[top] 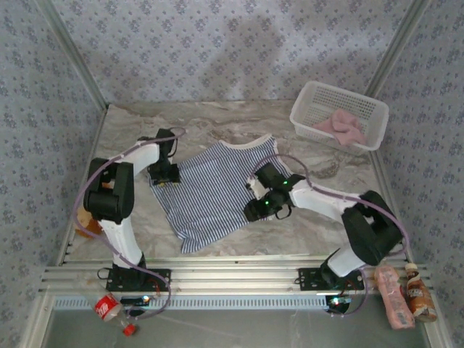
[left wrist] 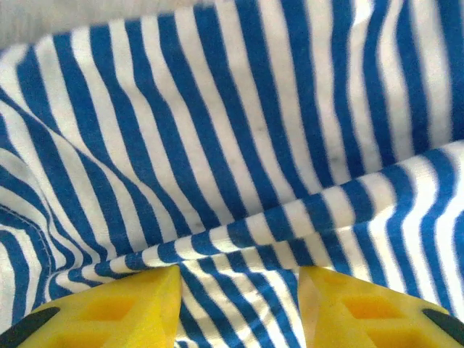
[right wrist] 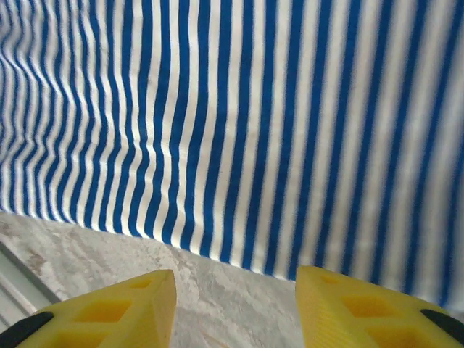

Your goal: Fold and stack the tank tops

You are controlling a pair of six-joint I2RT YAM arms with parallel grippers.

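Note:
The striped tank top (top: 210, 192) lies spread flat on the marble table (top: 130, 127), white-trimmed neckline toward the back. My left gripper (top: 165, 177) rests on its left edge. In the left wrist view it (left wrist: 239, 304) is open, with striped cloth (left wrist: 239, 145) lying between and under the yellow fingers (left wrist: 123, 308) and a raised fold just ahead. My right gripper (top: 252, 206) is at the top's right edge. Seen from the right wrist, this gripper (right wrist: 235, 304) is open over bare table, just short of the cloth's edge (right wrist: 239, 145). The pink tank top (top: 339, 127) lies crumpled in the basket.
A white lattice basket (top: 304, 109) stands at the back right corner. A bottle (top: 419, 290) and a pink packet (top: 391, 293) lie off the table's near right corner, and a red-labelled bottle (top: 107, 308) off the near left. Patterned walls enclose three sides.

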